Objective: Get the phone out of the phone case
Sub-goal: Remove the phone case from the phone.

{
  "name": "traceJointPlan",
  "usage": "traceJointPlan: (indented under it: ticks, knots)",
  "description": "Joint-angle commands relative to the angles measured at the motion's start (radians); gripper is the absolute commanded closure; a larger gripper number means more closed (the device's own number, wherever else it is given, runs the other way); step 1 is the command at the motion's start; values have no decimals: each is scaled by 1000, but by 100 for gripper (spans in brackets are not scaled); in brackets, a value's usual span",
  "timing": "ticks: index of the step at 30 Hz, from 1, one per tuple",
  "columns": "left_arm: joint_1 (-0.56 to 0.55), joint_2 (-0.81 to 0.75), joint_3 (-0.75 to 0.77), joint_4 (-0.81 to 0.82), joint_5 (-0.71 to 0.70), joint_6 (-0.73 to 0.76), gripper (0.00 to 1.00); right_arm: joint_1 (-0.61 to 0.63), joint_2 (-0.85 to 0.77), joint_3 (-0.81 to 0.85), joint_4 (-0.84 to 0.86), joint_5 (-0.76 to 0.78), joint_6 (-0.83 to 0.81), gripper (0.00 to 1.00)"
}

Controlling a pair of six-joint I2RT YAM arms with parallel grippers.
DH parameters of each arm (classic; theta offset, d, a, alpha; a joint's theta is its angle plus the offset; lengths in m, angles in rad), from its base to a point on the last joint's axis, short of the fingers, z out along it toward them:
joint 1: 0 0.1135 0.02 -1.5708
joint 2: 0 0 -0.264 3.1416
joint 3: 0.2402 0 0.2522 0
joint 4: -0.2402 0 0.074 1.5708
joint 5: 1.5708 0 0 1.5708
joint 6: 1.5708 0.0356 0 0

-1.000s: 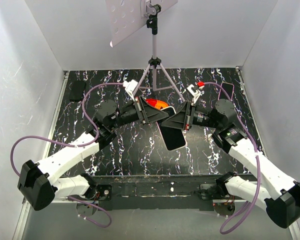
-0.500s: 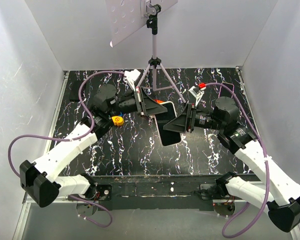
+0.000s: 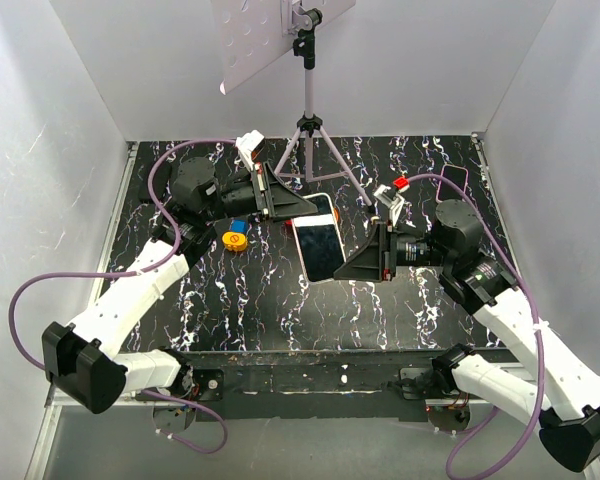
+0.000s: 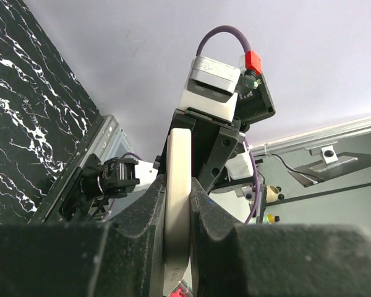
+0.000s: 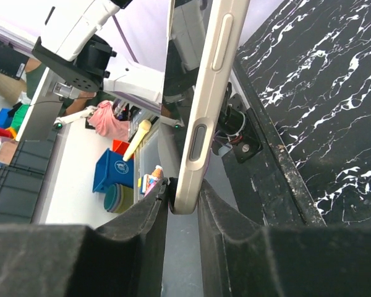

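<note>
A phone with a white front and dark screen hangs above the middle of the table, screen facing up. Its rim is cream with raised side buttons. I cannot tell the case from the phone. A sliver of orange shows at its far right corner. My left gripper is shut on its far end; in the left wrist view the pads pinch the cream edge. My right gripper is shut on its near right edge, as the right wrist view shows.
A tripod with a white board stands at the back centre, just behind the phone. A small yellow and blue object lies on the black marbled table under the left arm. A pink phone lies at the back right.
The phone has turned slightly and shifted left. My left arm has shifted slightly back and to the left, uncovering the yellow and blue object. My right gripper has dropped slightly nearer.
</note>
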Motion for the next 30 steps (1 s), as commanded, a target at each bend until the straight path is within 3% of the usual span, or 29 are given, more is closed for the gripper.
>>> traceJointPlan:
  ticks: [1,5,8,13,19,30]
  knots:
    - [4,-7,14,81,51,-74,100,-3,3,-26,99,-56,15,71]
    - [6,-4,7,107,61,-97,100,-2,6,-49,199,-102,45,78]
    - [7,7,-1,131,74,-132,100,7,-6,-49,223,-125,16,99]
    - [7,57,-16,119,100,-201,100,108,-38,16,130,-43,-162,99]
    - [7,96,-128,306,114,-376,100,225,-37,86,114,125,-351,99]
    - [4,65,-190,384,107,-450,100,362,20,217,19,479,-616,99]
